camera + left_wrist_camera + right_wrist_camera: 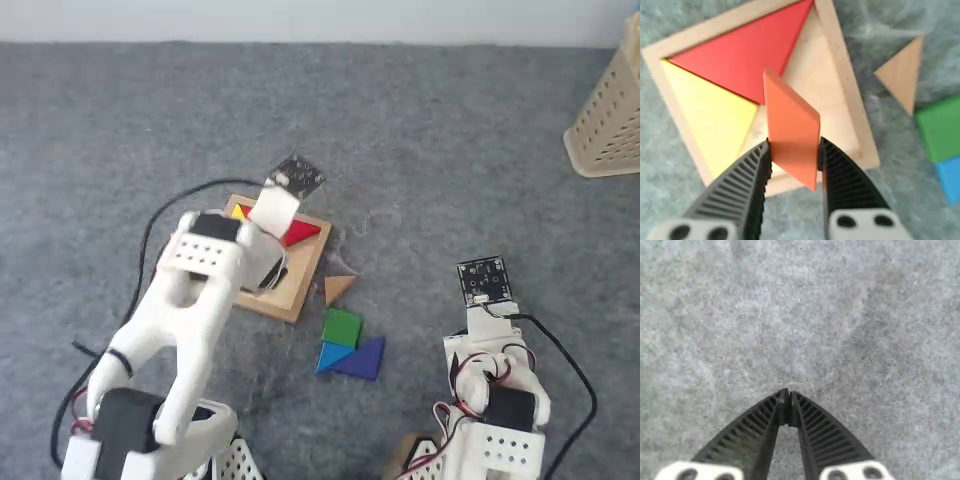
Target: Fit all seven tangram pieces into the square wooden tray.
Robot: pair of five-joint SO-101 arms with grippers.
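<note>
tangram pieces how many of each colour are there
red piece: 1, in the tray
yellow piece: 1, in the tray
orange piece: 1, held in the left gripper
tan piece: 1
green piece: 1
blue piece: 1
purple piece: 1
total: 7

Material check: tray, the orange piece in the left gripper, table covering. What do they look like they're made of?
The tray looks like bare light wood: pale tan, matte, unpainted rim and floor. The orange piece is probably painted wood, with flat opaque colour and a thick slab edge; plastic can't be ruled out. The table covering looks like grey felt or short-pile carpet, with a fuzzy, mottled fibre texture.
</note>
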